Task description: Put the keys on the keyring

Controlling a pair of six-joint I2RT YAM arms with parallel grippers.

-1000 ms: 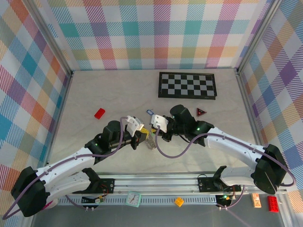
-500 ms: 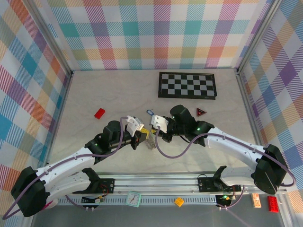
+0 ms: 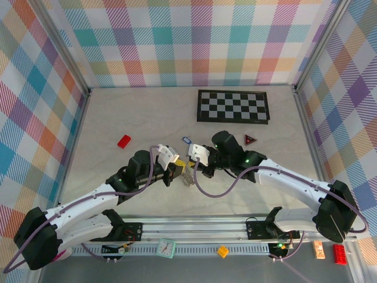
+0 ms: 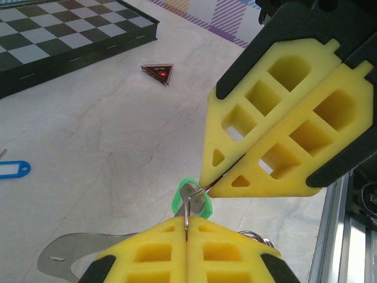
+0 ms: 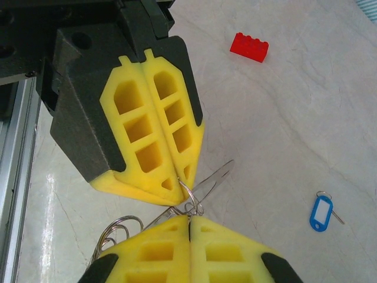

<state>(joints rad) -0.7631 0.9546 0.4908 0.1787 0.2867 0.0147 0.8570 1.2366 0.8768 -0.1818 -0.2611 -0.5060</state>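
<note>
From above, my left gripper (image 3: 181, 174) and my right gripper (image 3: 192, 171) are meeting tip to tip over the table (image 3: 135, 112). What they are pinching is too small to make out there. The blue key (image 3: 187, 140) is lying just behind them, touching neither. In my left wrist view, my left fingers are squeezing shut on the thin metal bit of the green key (image 4: 200, 206), which is poking out just past their tips. My right fingers are pressing together too, nipping a thin wire that seems to be part of the keyring (image 4: 254, 238). Most of that ring is hiding behind my left fingers. In my right wrist view, both sets of tips are touching one small tangle of wire. The keyring's loops are showing beside my right fingers, and the fingers are partly hiding them.
</note>
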